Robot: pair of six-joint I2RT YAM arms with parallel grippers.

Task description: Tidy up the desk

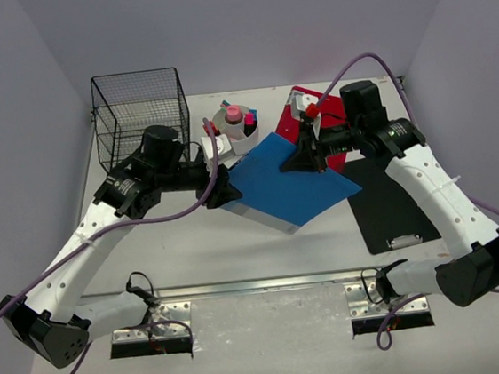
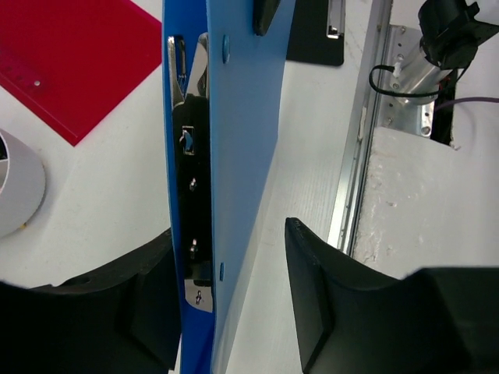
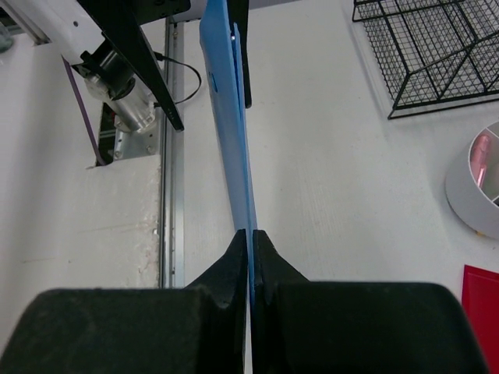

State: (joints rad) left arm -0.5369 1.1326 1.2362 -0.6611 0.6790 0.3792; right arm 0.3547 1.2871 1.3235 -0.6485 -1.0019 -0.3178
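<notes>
Now I'm clamping the blue clipboard [image 1: 285,188] in the right pincer [image 1: 307,159], while the left pincer [image 1: 220,191] is straddling its clip end, jaws apart, gripping nothing; next, probably, handing it over to the left pincer.

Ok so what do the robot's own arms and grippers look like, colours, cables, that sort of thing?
Both the left arm and right arm have white shells, joined by bulky black joint housings. The left gripper and right gripper are matte black, with wedge-shaped fingers. A purple cable loops loosely along each arm.
</notes>
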